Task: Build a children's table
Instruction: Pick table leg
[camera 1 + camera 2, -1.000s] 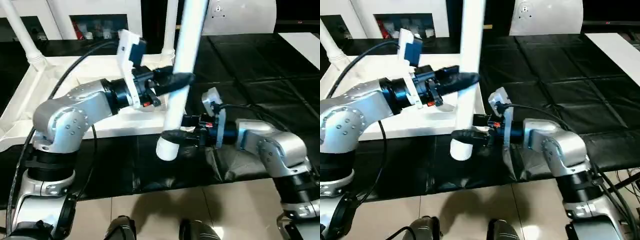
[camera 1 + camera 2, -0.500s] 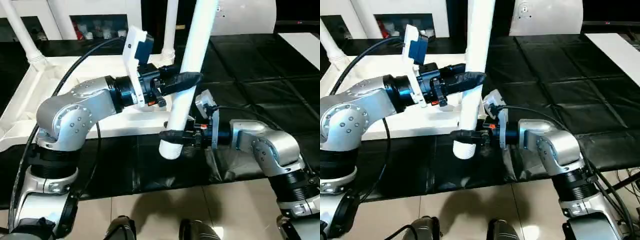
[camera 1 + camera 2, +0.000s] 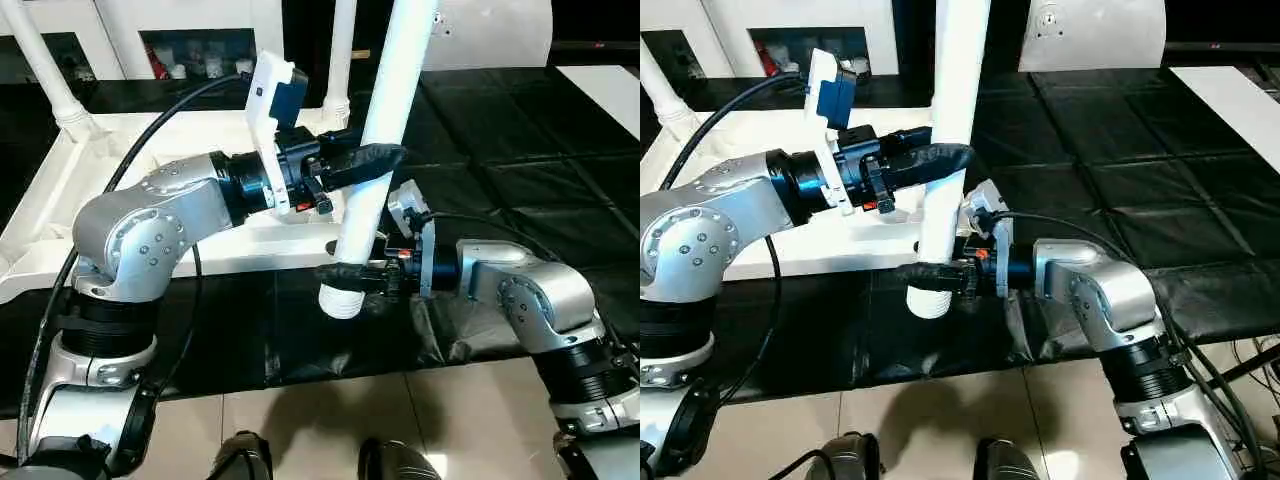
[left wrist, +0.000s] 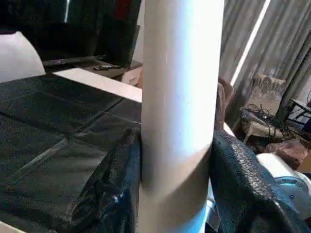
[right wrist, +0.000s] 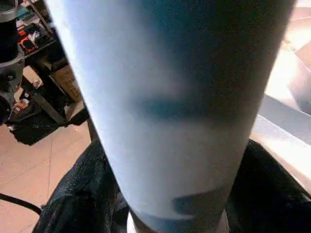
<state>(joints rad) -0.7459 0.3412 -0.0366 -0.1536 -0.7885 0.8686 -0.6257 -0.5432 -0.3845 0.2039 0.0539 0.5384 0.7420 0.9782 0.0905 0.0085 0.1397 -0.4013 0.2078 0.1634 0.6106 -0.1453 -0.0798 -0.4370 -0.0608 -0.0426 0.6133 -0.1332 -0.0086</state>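
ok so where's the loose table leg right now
In the left eye view the leg stands nearly upright at centre, left gripper clamped mid-shaft, right gripper around its lower end, just off the tabletop's near corner.

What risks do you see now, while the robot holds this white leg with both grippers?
1. The leg is tilted and its thick end hangs over the black mat, not over a socket; a slip would drop it.
2. The left gripper and right gripper grip at different heights, so uneven moves may twist it loose.
3. Swinging it could hit the tabletop or its mounted legs.
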